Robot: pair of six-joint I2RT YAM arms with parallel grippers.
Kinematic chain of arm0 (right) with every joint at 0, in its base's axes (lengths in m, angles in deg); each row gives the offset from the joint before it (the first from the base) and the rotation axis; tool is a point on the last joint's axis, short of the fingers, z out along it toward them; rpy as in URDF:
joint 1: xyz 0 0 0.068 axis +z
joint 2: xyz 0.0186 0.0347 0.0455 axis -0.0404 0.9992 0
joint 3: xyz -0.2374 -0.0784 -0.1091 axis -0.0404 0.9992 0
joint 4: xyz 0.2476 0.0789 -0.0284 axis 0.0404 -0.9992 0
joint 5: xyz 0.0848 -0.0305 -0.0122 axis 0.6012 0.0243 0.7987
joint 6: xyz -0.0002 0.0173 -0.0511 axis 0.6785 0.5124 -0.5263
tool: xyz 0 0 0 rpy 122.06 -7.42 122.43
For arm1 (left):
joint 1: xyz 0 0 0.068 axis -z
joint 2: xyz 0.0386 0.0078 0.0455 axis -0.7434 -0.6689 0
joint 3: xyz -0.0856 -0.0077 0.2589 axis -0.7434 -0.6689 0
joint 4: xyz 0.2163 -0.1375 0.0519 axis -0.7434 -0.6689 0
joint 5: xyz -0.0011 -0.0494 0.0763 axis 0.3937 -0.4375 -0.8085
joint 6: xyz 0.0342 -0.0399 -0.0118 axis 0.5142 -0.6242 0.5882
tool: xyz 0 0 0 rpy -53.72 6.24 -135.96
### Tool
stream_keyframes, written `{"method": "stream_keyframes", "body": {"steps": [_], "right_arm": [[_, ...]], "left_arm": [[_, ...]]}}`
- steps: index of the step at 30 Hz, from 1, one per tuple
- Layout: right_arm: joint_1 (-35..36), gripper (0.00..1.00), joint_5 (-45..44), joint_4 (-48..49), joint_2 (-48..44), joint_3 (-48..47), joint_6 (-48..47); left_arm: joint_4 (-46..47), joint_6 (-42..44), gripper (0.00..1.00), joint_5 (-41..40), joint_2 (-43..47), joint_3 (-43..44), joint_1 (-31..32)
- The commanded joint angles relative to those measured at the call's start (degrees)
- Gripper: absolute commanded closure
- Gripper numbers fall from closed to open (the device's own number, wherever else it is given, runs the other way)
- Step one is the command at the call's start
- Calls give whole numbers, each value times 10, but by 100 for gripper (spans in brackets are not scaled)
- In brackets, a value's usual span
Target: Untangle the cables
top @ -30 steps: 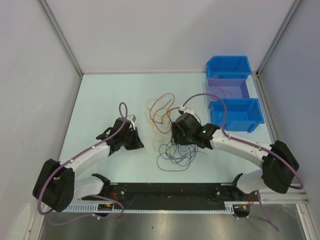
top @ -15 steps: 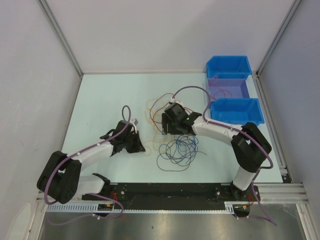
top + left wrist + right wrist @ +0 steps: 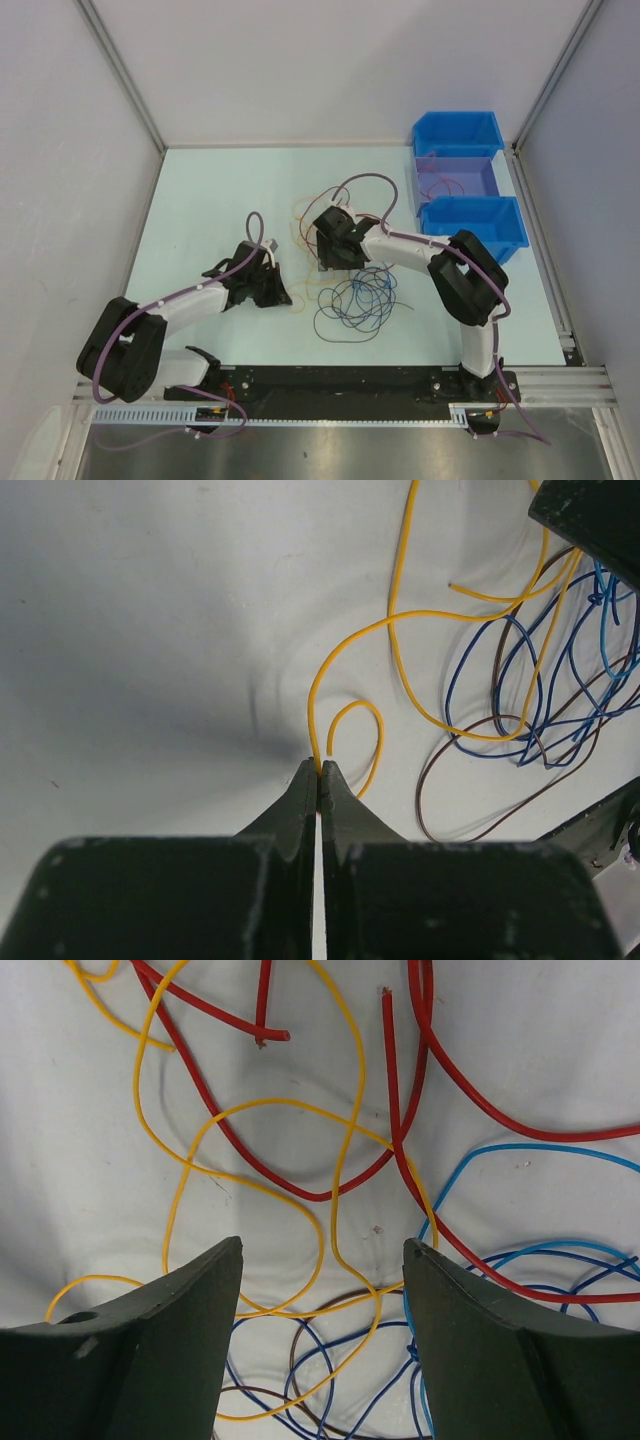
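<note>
Left gripper [image 3: 320,772], black, two-finger, pinched shut on a thin yellow flexible wire [image 3: 309,710]; right gripper [image 3: 322,1250] spread wide, holding nothing, above tangled thin red, yellow and blue cables [image 3: 352,292] mid-table.

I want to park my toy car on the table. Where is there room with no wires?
The table is bare in its far left corner and along the far edge left of the blue bins. The middle is crowded: cables tangle between the left gripper, pinching the yellow cable, and the open right gripper.
</note>
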Motion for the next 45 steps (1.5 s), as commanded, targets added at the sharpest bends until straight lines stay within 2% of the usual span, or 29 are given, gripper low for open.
{"method": "stream_keyframes", "body": {"steps": [1,5,14,22,26,30,34,35,36,37,40,45], "right_arm": [[12,30,-15,-20,15,-36,4],[20,34,-13,-26,31,-41,10],[30,53,-44,-81,71,-82,19],[43,90,-71,-147,101,-129,34],[44,99,-70,-160,105,-133,42],[44,100,-70,-143,97,-126,39],[47,100,-73,-123,65,-121,29],[47,100,-73,-120,59,-122,22],[46,100,-73,-117,45,-127,19],[46,100,-71,-115,39,-131,15],[48,100,-67,-116,14,-147,5],[54,100,-65,-113,-20,-169,-8]], "left_arm": [[19,-1,100,5,-1,-5,-2],[19,1,100,5,0,-4,-2],[15,2,100,4,4,-7,-2],[14,2,100,3,5,-7,-3],[16,3,100,3,5,-7,-2],[24,5,100,12,4,-9,-2],[20,9,74,27,29,-5,-2],[17,10,64,25,54,-3,-2],[-1,11,58,15,68,3,-2],[-12,13,47,9,79,7,-2],[-59,20,36,-8,120,33,-2],[-125,35,33,-25,165,91,-2]]}}
